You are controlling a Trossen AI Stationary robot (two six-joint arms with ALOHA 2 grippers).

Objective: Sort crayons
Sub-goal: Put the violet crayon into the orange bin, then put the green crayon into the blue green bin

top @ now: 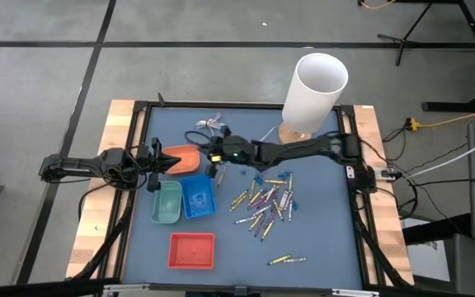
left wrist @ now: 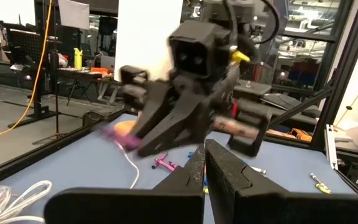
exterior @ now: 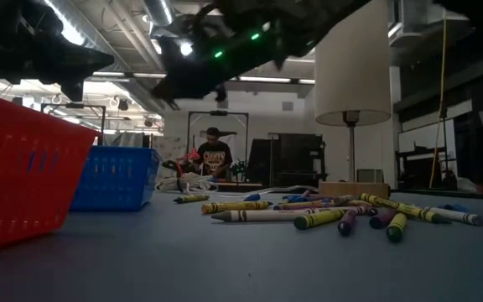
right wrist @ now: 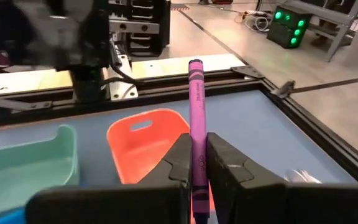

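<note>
Between the right gripper's (right wrist: 196, 163) fingers stands a purple crayon (right wrist: 196, 118), clamped upright just above the orange tray (right wrist: 143, 142); most loose crayons (top: 264, 200) lie scattered right of that tray; the left gripper (top: 165, 160), fingers together, hovers at the tray's left edge.

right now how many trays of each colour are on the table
orange tray: 1
green tray: 1
blue tray: 1
red tray: 1
total: 4
</note>
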